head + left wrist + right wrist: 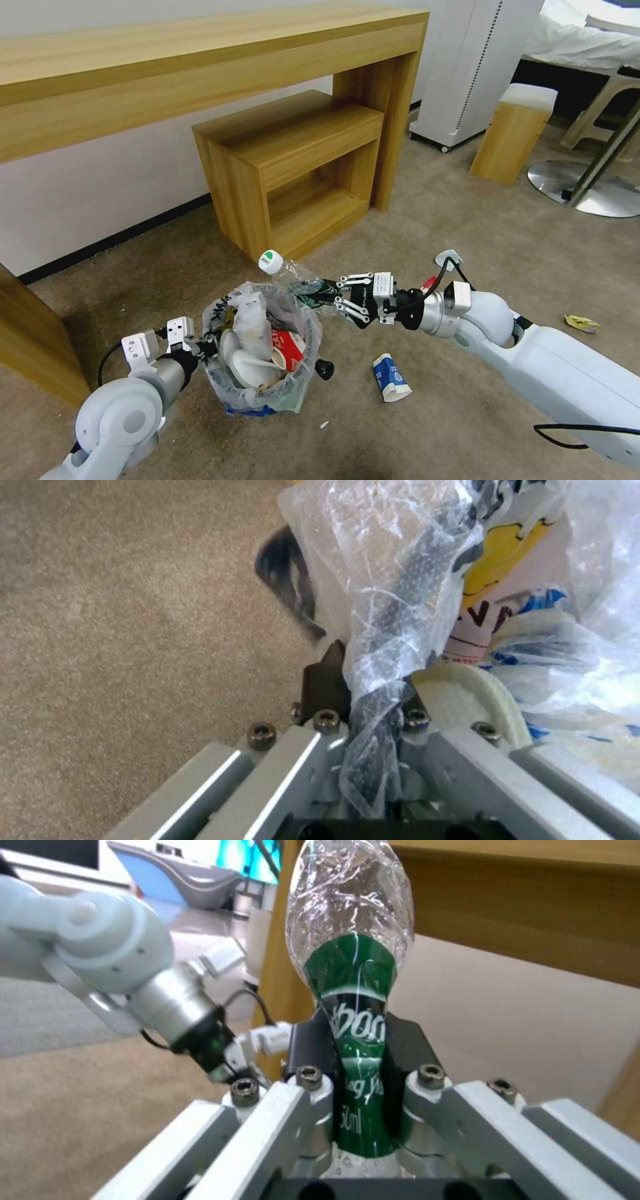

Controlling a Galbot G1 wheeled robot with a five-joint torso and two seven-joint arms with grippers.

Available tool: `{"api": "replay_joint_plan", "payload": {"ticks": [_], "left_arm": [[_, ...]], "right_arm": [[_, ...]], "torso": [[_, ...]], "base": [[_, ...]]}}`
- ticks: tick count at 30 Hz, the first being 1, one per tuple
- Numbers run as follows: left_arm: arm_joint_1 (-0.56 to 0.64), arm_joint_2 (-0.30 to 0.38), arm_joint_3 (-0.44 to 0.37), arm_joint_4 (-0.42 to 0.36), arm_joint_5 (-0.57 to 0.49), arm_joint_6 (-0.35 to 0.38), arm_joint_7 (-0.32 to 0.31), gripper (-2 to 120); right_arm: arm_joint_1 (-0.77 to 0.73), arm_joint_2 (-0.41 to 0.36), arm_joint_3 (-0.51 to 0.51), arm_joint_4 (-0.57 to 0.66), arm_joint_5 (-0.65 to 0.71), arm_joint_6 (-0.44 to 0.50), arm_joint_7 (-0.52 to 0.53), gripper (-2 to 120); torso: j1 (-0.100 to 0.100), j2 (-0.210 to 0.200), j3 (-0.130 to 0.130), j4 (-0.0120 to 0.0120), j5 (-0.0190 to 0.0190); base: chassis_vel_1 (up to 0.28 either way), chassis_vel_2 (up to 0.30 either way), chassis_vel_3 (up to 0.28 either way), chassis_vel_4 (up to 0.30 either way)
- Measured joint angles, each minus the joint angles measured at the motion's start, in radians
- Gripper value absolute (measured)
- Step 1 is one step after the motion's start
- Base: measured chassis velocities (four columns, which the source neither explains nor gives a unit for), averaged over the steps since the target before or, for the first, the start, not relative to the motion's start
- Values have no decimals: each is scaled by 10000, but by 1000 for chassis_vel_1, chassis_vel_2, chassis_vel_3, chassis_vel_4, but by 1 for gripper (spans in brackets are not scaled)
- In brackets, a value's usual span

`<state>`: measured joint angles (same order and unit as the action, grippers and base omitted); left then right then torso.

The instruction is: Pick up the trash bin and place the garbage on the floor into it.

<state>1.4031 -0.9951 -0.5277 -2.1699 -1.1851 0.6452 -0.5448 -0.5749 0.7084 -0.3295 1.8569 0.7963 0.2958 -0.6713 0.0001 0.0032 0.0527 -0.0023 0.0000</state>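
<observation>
Now the green-label plastic bottle [300, 280] is squeezed at its soft, light middle by the right gripper [347, 300], at two o'clock above the trash bin [263, 347], whose rim is pinched by the left gripper [203, 343].

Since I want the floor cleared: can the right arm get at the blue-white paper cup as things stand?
Probably not yet: the right gripper is shut on the green bottle beside the trash bin. The cup lies in the open on the floor.
</observation>
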Motion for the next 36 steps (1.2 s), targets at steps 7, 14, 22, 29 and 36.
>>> {"api": "replay_joint_plan", "payload": {"ticks": [7,14,22,29,36], "left_arm": [[-328,197,110,169,-321,-29,-137,0],[-366,277,100,221,-325,-109,-106,0],[-479,419,96,199,-455,-183,-96,0],[-384,486,38,-19,-521,-206,-108,0],[-180,559,-39,-446,-661,-216,-173,0]], "right_arm": [[649,537,-1051,20,261,-30,248,8],[1369,1177,-2091,22,553,-52,476,8],[1682,1469,-2901,-75,619,-58,589,8],[1685,1650,-3070,-310,453,17,646,8],[1658,1721,-3121,-481,336,117,652,8]], "torso": [[0,0,0,0,-3],[0,0,0,2,-3],[0,0,0,0,-3],[0,0,0,0,-1],[0,0,-1,0,-1]], "base": [[0,0,0,0],[0,0,0,0],[0,0,0,0],[0,0,0,0],[0,0,0,0]]}}
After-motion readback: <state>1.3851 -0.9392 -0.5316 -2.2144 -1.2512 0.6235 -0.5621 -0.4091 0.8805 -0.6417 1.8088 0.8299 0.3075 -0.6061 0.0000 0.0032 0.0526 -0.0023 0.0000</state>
